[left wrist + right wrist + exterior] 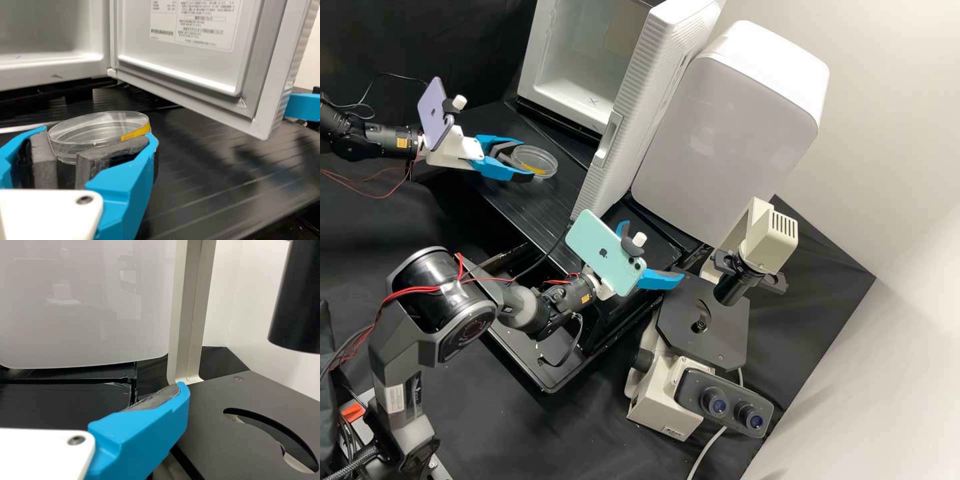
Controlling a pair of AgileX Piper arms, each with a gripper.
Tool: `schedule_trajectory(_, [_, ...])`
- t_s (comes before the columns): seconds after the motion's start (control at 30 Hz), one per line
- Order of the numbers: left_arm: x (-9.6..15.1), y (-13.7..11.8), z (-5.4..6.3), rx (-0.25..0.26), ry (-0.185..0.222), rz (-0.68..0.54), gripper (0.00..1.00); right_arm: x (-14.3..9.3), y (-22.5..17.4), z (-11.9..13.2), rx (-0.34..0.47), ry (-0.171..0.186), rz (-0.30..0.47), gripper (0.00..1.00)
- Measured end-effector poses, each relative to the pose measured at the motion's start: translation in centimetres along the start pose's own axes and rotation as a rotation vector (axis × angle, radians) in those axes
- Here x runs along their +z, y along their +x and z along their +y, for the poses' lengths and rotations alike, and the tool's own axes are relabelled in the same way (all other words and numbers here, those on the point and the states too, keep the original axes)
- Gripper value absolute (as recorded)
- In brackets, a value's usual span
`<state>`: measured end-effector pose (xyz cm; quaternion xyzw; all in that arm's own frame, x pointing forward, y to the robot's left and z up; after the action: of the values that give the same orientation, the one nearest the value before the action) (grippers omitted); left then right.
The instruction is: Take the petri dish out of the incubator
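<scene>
The left gripper (525,160) held the petri dish (541,160) between widely spread fingers, pads against its rim, just above the black tray (540,210) in front of the open incubator (587,60). The right gripper (667,278) hung beside the microscope stage (700,320); whether it was open or closed could not be told.

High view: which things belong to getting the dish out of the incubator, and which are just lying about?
Job: dish; incubator; left jaws, closed on the dish.
Lying about: microscope; right arm, beside its stage.
</scene>
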<state>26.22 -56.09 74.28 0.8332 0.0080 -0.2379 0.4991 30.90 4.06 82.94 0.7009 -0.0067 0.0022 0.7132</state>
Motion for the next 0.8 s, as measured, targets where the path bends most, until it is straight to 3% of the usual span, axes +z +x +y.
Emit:
schedule_trajectory(0.43, [-0.1,-0.7,-1.3,-0.043,-0.007,0.005,0.00,0.0,0.0,0.0,0.000,0.000,0.000,1.00])
schedule_trajectory(0.77, [0.2,-0.8,-1.4,-0.053,-0.021,-0.029,0.00,0.0,0.0,0.0,0.000,0.000,0.000,1.00])
schedule_trajectory(0.8, [0.3,-0.8,-1.4,-0.055,-0.020,-0.033,1.00,0.0,0.0,0.0,0.000,0.000,0.000,1.00])
